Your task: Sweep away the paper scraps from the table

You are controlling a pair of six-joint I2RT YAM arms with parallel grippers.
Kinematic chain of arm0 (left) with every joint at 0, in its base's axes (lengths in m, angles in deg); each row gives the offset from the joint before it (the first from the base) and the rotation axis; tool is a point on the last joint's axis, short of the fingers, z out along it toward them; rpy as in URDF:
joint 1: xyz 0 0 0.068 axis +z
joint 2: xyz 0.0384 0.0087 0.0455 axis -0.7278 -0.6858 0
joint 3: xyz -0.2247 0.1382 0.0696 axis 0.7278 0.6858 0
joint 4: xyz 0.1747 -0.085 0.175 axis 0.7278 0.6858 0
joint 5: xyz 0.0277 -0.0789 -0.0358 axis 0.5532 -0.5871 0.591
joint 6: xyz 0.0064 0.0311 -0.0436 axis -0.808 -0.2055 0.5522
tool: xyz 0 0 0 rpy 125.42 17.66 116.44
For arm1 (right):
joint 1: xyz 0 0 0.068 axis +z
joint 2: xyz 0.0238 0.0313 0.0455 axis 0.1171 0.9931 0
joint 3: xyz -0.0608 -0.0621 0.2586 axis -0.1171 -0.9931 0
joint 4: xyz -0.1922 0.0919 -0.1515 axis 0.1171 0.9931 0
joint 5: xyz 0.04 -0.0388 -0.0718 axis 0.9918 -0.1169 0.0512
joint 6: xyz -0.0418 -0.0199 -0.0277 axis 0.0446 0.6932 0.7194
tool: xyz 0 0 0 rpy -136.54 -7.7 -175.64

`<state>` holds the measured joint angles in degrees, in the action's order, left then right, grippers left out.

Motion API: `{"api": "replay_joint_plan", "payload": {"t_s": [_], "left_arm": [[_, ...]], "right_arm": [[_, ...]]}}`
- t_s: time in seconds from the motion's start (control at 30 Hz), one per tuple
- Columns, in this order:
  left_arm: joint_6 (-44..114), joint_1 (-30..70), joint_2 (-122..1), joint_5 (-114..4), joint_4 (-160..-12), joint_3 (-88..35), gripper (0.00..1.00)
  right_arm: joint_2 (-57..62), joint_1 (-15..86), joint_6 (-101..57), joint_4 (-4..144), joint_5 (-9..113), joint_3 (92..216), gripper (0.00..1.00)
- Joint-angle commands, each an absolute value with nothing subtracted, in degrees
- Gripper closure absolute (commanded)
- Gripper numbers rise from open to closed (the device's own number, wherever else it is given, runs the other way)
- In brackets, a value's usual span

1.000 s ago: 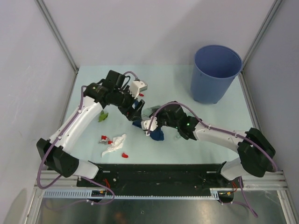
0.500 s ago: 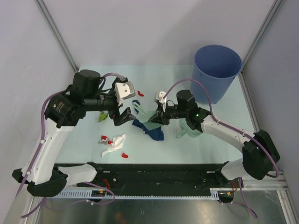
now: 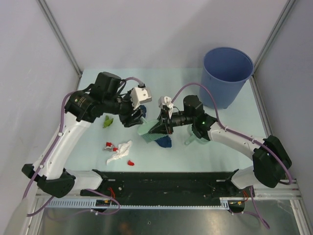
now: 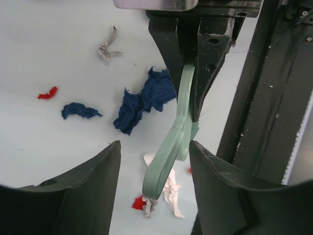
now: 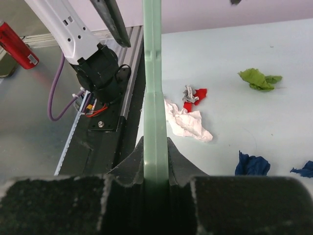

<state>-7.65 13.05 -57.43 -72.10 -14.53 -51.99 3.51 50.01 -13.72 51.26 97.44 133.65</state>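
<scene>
My right gripper (image 3: 164, 126) is shut on the head of a pale green brush, whose handle (image 5: 155, 93) sticks out to the left over the table (image 3: 93, 142). My left gripper (image 3: 138, 116) is open, its jaws on either side of the handle's free end (image 4: 166, 161). Its fingers (image 4: 78, 191) do not visibly press on the handle. Paper scraps lie below: a dark blue wad (image 3: 165, 141), a white crumple (image 3: 121, 149), red bits (image 3: 130, 162), a green one (image 3: 107, 121). The left wrist view also shows a grey scrap (image 4: 107, 46) and a small blue piece (image 4: 80, 110).
A blue bin (image 3: 226, 76) stands at the far right of the table. The pale green dustpan (image 3: 194, 137) lies under my right arm. A black and metal rail (image 3: 166, 182) runs along the near edge. Grey walls close in the sides.
My left gripper has risen and now straddles the brush handle. My right gripper has tipped the brush down and to the left, over the blue wad.
</scene>
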Motion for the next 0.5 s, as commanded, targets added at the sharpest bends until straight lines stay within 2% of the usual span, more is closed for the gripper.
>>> {"api": "replay_joint_plan", "payload": {"t_s": [0.0, 0.03, 0.13, 0.17, 0.2, 0.3, 0.33, 0.37, 0.4, 0.43, 0.47], "left_arm": [[-8.71, 12.51, -57.32, -77.46, -11.52, -54.31, 0.43], [-8.97, 12.42, -57.23, -77.91, -11.08, -54.49, 0.48], [-9.15, 12.42, -56.97, -79.57, -9.06, -55.63, 0.76], [-9.24, 12.42, -56.80, -79.76, -8.27, -55.81, 0.94], [-9.06, 12.42, -56.79, -79.58, -8.17, -56.07, 1.00], [-8.62, 12.42, -56.18, -80.63, -7.91, -56.69, 1.00], [-8.27, 12.42, -55.83, -80.29, -7.99, -56.95, 1.00], [-7.83, 12.42, -55.91, -79.15, -8.08, -57.22, 1.00], [-7.05, 12.51, -55.91, -77.58, -8.17, -57.65, 1.00], [-4.95, 12.77, -56.26, -75.47, -8.52, -57.57, 1.00], [-3.97, 13.12, -56.70, -70.06, -9.57, -57.22, 1.00]], "right_arm": [[1.14, 50.41, -12.18, 50.71, 98.42, 135.23, 1.00], [1.06, 50.23, -12.01, 50.88, 98.41, 135.23, 1.00], [0.70, 49.97, -12.00, 51.06, 98.24, 135.23, 1.00], [0.96, 50.05, -12.00, 51.15, 98.24, 135.23, 1.00], [0.88, 49.97, -12.00, 51.15, 97.98, 135.23, 1.00], [1.40, 49.88, -12.27, 51.32, 95.88, 135.32, 1.00], [1.58, 49.97, -12.70, 51.50, 93.51, 135.32, 0.95], [1.67, 49.88, -14.80, 52.20, 90.01, 135.32, 0.81], [1.41, 49.88, -15.86, 53.16, 79.88, 135.40, 0.67], [0.97, 50.14, -18.05, 54.39, 73.43, 135.49, 0.38], [0.27, 50.40, -19.72, 58.49, 66.32, 135.84, 0.26]]}}
